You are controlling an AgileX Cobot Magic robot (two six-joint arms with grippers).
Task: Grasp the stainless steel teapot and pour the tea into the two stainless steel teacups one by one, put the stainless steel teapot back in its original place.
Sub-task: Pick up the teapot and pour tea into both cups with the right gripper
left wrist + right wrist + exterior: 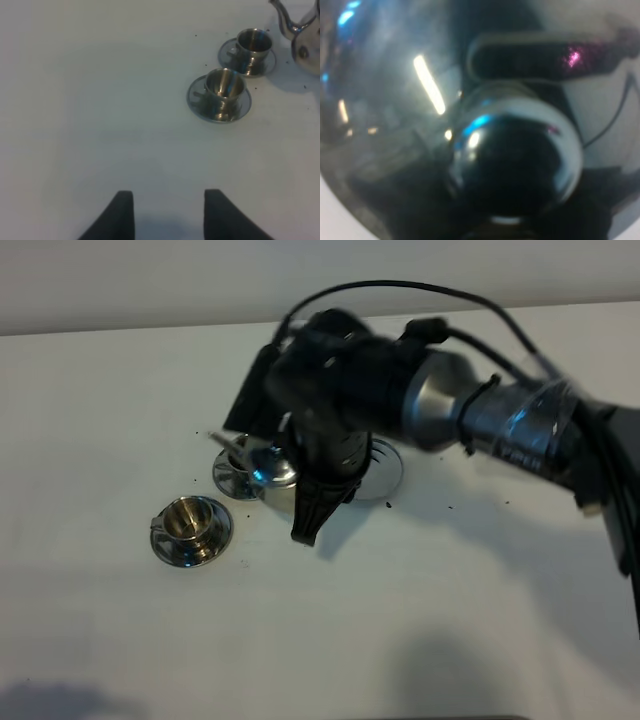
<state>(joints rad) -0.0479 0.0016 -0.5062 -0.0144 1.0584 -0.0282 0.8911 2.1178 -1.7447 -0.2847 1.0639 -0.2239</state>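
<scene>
The stainless steel teapot hangs tilted under my right gripper, which is shut on its loop handle. Its lid knob fills the right wrist view. The thin spout points over the far teacup, which is mostly hidden behind it. The near teacup stands on its saucer, brassy inside showing. Both cups also show in the left wrist view, the one by the pot and the other, with the teapot beside them. The round steel disc lies bare just right of the pot. My left gripper is open and empty.
The white table carries a few dark specks around the cups and disc. My right arm and its cable reach in from the right edge across the middle. The left arm is out of the high view.
</scene>
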